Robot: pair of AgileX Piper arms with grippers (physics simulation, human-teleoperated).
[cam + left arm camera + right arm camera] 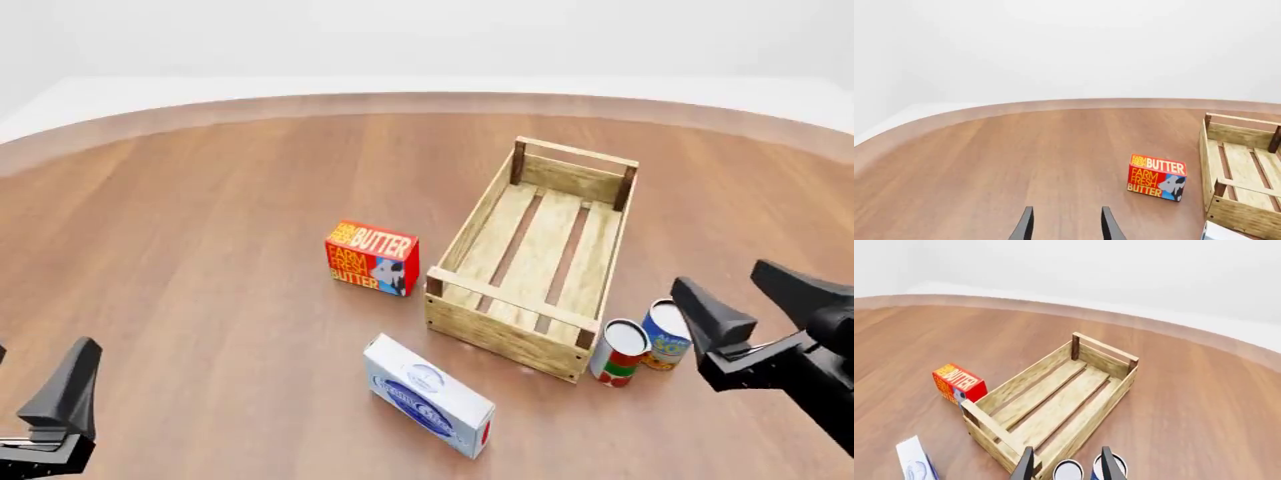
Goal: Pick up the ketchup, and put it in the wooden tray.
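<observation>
No ketchup shows in any view, so its place cannot be told. The tray (534,262) lies empty ahead and to the left of the right gripper (742,300), whose fingers are spread, holding nothing — two cans (643,344) stand just before it. The left gripper (1066,224) hovers parted over bare bench (1001,160), the butter (1157,177) ahead — both look poised to begin.

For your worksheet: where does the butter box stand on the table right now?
In the front view the butter box stands upright left of the wooden tray, apart from its near left corner, with the white carton lying nearer the camera.
</observation>
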